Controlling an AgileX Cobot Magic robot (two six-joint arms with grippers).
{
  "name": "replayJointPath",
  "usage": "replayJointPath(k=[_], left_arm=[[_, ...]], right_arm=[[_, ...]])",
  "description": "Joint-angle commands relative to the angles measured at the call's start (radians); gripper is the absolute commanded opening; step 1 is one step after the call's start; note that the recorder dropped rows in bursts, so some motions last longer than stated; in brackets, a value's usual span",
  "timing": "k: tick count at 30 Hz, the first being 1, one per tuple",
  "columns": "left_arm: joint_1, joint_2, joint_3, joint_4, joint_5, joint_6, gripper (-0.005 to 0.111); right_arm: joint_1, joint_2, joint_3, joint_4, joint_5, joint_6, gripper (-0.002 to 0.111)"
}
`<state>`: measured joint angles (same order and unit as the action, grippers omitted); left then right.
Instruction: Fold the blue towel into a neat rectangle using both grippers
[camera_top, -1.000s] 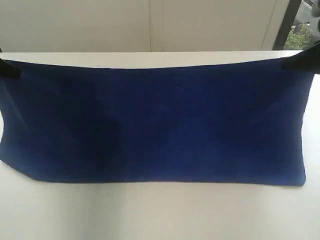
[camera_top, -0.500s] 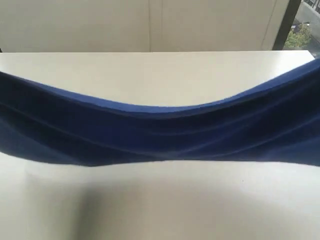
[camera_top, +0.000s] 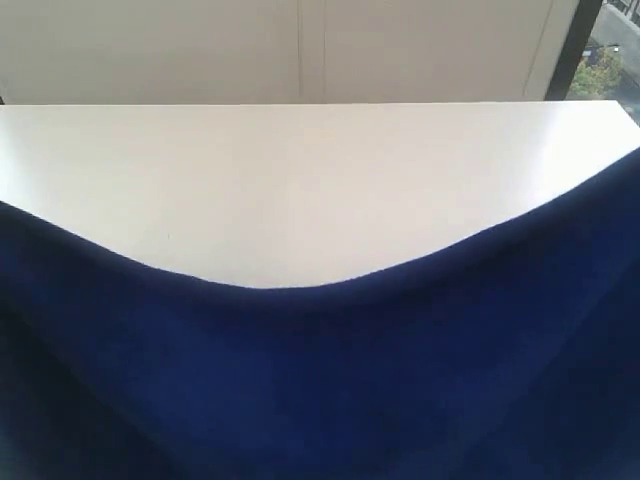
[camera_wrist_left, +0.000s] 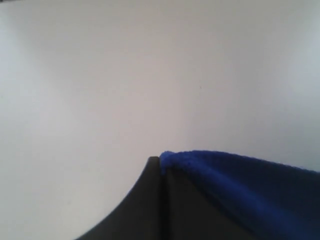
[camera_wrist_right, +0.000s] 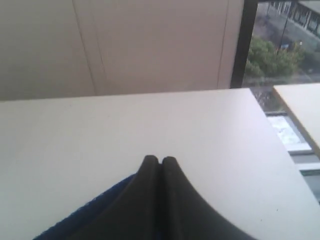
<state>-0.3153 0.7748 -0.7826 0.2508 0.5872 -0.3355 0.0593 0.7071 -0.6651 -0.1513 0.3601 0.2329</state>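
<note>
The blue towel hangs close in front of the exterior camera and fills the lower half of that view, its upper edge sagging in the middle and rising toward both sides. Neither gripper shows in the exterior view. In the left wrist view my left gripper is shut, with a corner of the blue towel pinched between its dark fingers. My right gripper is also shut; the blue towel trails out from beside and under its fingers, over the white table.
The white table stretches behind the towel to a pale wall. A dark window frame stands at the far right. The right wrist view shows the table's right edge and a second tabletop beyond a gap.
The towel's upper edge has swept from the far side of the table toward the camera and now fills the lower half of the view. The black grippers at its upper corners have left the view.
</note>
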Motion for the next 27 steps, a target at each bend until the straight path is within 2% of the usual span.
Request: replayJointPath(k=[1, 6, 10, 14, 17, 21, 27], left_arm=[[-0.007, 0.221, 0.014, 0.001, -0.154, -0.012, 0.0], [0.01, 0.485, 0.014, 0.079, -0.395, -0.035, 0.0], [0.073, 0.639, 0.014, 0.105, -0.538, -0.027, 0.0], [0.132, 0.732, 0.014, 0.105, -0.711, -0.024, 0.0], [0.143, 0.776, 0.014, 0.105, -0.825, -0.017, 0.0], [0.143, 0.818, 0.012, 0.105, -0.882, 0.025, 0.0], [0.187, 0.881, -0.041, 0.099, -0.848, 0.026, 0.0]], right_arm=[[0.002, 0.246, 0.004, -0.017, -0.15, 0.004, 0.0], [-0.001, 0.527, 0.004, -0.026, -0.36, -0.023, 0.0], [-0.001, 0.696, -0.009, -0.026, -0.48, -0.045, 0.0], [-0.003, 0.802, -0.042, -0.026, -0.558, -0.058, 0.0], [-0.003, 0.853, -0.069, -0.021, -0.574, -0.073, 0.0], [-0.012, 0.894, -0.097, -0.018, -0.578, -0.076, 0.0], [-0.052, 0.939, -0.123, -0.018, -0.579, -0.084, 0.0]])
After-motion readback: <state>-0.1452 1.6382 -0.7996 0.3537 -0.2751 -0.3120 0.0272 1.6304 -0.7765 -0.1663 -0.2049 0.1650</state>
